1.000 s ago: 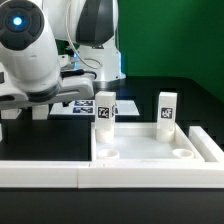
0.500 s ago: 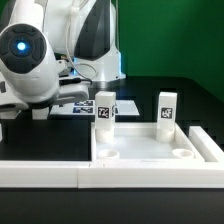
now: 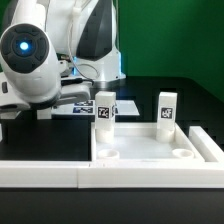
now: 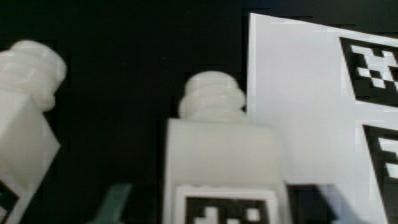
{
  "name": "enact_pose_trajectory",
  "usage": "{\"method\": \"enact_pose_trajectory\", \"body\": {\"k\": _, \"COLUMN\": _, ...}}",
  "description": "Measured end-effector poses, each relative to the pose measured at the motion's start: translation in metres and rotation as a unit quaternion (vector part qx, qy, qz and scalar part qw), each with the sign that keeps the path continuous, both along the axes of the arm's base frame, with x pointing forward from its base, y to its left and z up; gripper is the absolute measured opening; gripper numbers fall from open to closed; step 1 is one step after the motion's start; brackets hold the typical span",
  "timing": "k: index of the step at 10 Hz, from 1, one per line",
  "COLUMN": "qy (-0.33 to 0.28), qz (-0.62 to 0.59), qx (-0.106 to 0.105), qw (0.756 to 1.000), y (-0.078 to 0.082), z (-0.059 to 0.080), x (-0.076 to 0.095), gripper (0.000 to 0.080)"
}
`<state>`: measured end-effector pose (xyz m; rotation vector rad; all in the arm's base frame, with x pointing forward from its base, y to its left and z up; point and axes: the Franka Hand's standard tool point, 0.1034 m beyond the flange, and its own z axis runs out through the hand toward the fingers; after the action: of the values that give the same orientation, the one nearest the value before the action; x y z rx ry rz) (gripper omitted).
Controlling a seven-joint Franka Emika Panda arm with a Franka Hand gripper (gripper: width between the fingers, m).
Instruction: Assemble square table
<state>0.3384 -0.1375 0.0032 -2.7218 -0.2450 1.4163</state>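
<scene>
We see the pincer (image 4: 224, 200) standing around a small white tagged plastic block leg (image 4: 226, 150); whether it clenches the leg we cannot tell.

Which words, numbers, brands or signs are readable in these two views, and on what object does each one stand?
No words, numbers or brand names can be read in either view.
Leg on the exterior view's left and leg on its right: pattern tags only, no letters.
Marker board: the same tags, no text.
</scene>
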Motion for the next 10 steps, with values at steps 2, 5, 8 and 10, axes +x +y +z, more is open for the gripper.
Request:
{"method": "enact_pose_trajectory", "body": {"k": 2, "qy": 0.000, "qz": 0.001, "qx": 0.000, "qw": 1.000, "y": 0.001, "z": 0.000, "x": 0.000, "gripper": 0.0285}}
{"method": "enact_pose_trajectory", "body": {"k": 5, "qy": 0.000, "qz": 0.003, "qx": 0.000, "qw": 1.000, "y": 0.002, "z": 0.000, "x": 0.001, "gripper": 0.0285}}
{"method": "enact_pose_trajectory", "body": {"k": 8, "qy": 0.001, "qz": 0.015, "qx": 0.018, "qw": 1.000, "y": 0.000, "z": 0.011, "x": 0.011, "gripper": 0.0285}}
{"method": "enact_pose_trajectory", "body": {"k": 10, "qy": -0.005, "qz": 0.028, "qx": 0.045, "qw": 0.999, "y": -0.007, "z": 0.057, "x": 0.044, "gripper": 0.0287}}
